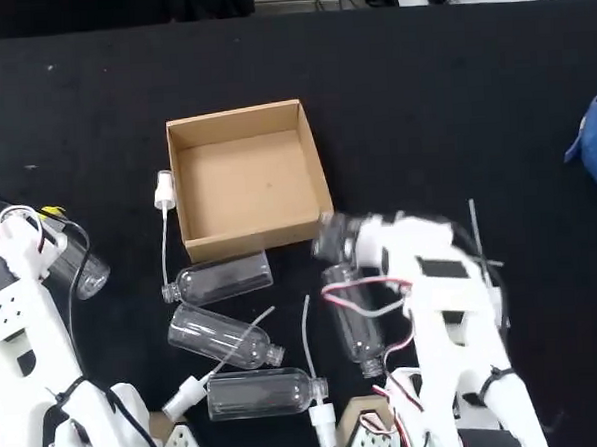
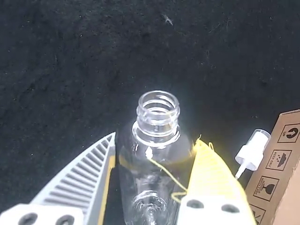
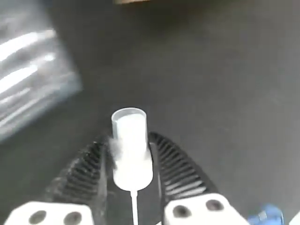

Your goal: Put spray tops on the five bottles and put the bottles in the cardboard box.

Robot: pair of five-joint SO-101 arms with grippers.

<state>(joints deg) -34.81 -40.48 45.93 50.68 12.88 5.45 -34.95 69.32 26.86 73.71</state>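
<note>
My left gripper [image 2: 156, 140] is shut on a clear, capless bottle [image 2: 158, 117], seen at the table's left side in the high view as the held bottle [image 1: 84, 270]. My right gripper [image 3: 129, 140] is shut on a white spray top [image 3: 130, 150], just off the front right corner of the cardboard box [image 1: 246, 176]; from above that gripper [image 1: 334, 237] is blurred. Three capless bottles [image 1: 221, 278] [image 1: 224, 338] [image 1: 262, 394] lie in front of the box, and another bottle [image 1: 354, 321] lies under the right arm. Loose spray tops [image 1: 164, 190] [image 1: 187, 395] [image 1: 324, 422] lie nearby.
A blue object [image 1: 595, 153] sits at the table's right edge. In the left wrist view the box corner [image 2: 281, 159] and a loose spray top [image 2: 251, 154] lie close beside the held bottle. A blurred bottle [image 3: 33, 79] lies near the right gripper.
</note>
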